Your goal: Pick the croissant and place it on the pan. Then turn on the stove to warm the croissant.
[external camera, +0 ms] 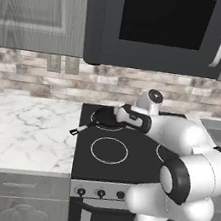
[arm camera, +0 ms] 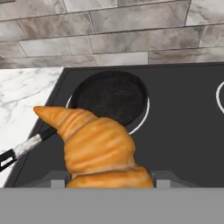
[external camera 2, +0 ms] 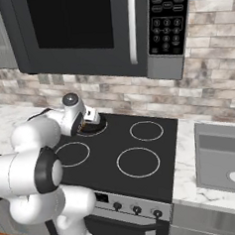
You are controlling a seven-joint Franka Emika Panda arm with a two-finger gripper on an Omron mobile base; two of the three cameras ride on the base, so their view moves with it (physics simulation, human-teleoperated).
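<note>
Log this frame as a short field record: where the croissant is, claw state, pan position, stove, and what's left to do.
croissant: held in the claw, above the stove, not yet in the pan
claw: shut on the croissant, near the back-left burner
pan: on the stove's back-left burner, empty, handle pointing toward the marble counter
stove: black cooktop; other three burners bare; knobs on the front panel untouched
microwave: above the stove, door shut
remaining: set croissant in pan, then turn a knob

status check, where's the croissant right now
Hand shut on croissant. Held above stove, short of pan. Pan empty, nothing in the way.
</note>
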